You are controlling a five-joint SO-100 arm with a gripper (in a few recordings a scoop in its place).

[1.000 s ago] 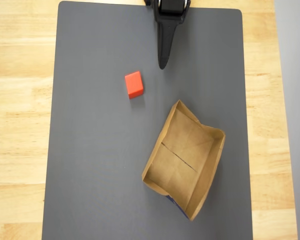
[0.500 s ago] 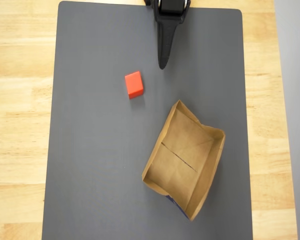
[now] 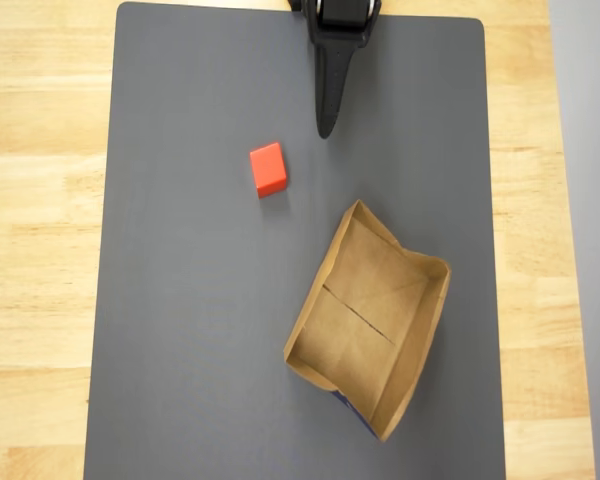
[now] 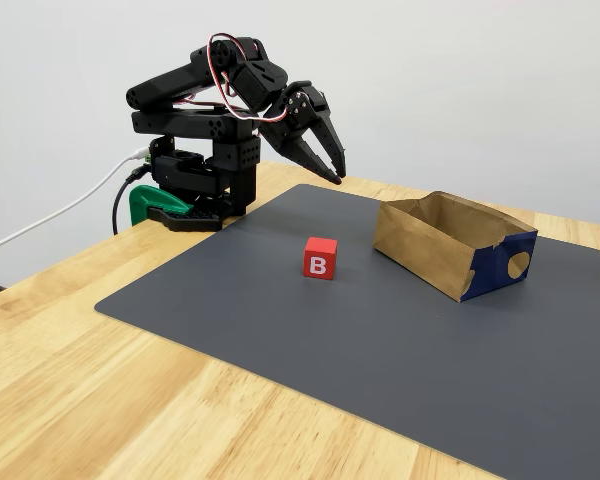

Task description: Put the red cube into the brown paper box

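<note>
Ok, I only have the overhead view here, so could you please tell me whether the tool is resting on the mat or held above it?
Observer: In the fixed view the tool hangs in the air above the far edge of the grey mat, with its tips pointing down and not touching it.
Operator: Thank you. From above the red cube looks plain; is there anything on its sides?
Observer: Yes, the side facing the fixed camera carries a white letter B.
</note>
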